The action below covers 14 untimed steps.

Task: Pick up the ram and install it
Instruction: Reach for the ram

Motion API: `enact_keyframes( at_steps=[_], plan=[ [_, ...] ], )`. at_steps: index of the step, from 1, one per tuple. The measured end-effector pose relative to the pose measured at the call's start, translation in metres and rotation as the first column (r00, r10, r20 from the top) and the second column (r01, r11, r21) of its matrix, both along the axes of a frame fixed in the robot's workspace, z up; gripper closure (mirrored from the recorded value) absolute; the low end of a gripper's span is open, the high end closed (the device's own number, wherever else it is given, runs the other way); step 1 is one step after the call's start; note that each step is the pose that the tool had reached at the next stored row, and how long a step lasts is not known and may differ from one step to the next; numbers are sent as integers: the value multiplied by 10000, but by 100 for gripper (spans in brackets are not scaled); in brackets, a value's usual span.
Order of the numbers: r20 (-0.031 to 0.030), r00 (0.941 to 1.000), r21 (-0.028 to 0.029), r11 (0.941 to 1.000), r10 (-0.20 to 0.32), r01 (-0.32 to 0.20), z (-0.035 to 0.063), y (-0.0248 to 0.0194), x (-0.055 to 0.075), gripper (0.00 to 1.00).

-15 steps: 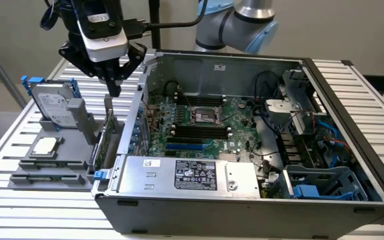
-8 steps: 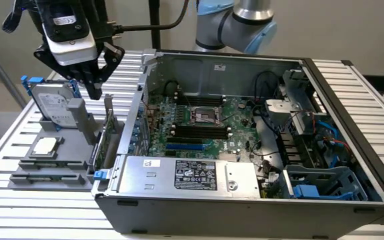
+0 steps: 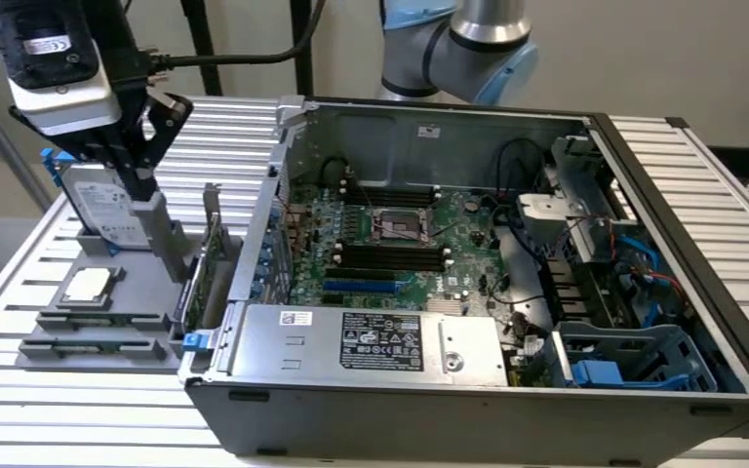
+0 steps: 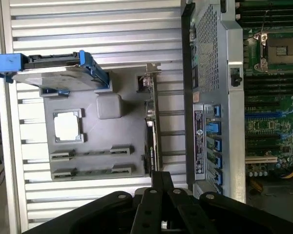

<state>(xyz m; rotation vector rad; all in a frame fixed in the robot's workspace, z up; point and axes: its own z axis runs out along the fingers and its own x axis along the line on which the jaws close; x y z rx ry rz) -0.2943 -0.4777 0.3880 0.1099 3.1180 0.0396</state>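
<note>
The jaws hang above a grey tray [image 3: 140, 292] at the exterior view's left end of a slatted metal table [image 3: 36, 419]. They are pressed fully together, and nothing can be seen between them.

Just below the jaws, a hard drive [image 3: 108, 210] in a blue carrier stands on edge at the back of the tray, and a plain grey block [image 4: 109, 106] sits just beside it. Lower down and nearer the camera, a small square silver processor chip [image 3: 89, 285] lies flat in its pocket. Nearer still, well apart from the jaws, are two long narrow holders [image 3: 101, 319], one in front of the other. Each shows only a thin dark strip between its end clips, so it cannot be told whether the ram sits in either one.

Toward the exterior view's right of the jaws, a green expansion card [image 3: 212, 258] with a metal bracket stands upright on the tray's edge. Just past it lies an open computer case [image 3: 479, 409] with its side panel off. Inside, well apart from the jaws, is a green motherboard [image 3: 401, 229] with a row of long black memory slots [image 3: 388, 255]. A silver power supply [image 3: 374, 341] sits in front of them. At the far end from the jaws there are blue plastic drive bays [image 3: 609, 370]. The robot arm [image 3: 479, 44] rises behind the case.
</note>
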Motion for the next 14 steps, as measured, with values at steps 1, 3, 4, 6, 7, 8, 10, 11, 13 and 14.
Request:
enact_keyframes(
  at_steps=[1, 3, 4, 6, 7, 8, 10, 11, 13, 14],
  plan=[
    [0, 10000, -6, 10000, 0, 0, -2, -8, -45, 89],
    [0, 10000, -19, 10000, -1, 1, -5, -23, -138, 89],
    [0, 10000, -26, 10000, 0, 0, -7, -30, -181, 89],
    [1, 10000, -39, 10000, 0, 0, -10, -45, -274, 89],
    [1, 10000, -46, 10000, 0, 0, -12, -53, -319, 89],
    [1, 10000, -53, 10000, -1, 1, -14, -59, -364, 89],
    [0, 10000, -69, 10000, -1, 1, -17, -74, -455, 89],
    [1, 10000, -76, 10000, -1, 1, -18, -81, -500, 89],
    [0, 10000, -94, 10000, 0, 0, -22, -94, -590, 89],
    [0, 10000, -102, 9999, 0, 0, -23, -101, -635, 89]
  ],
)
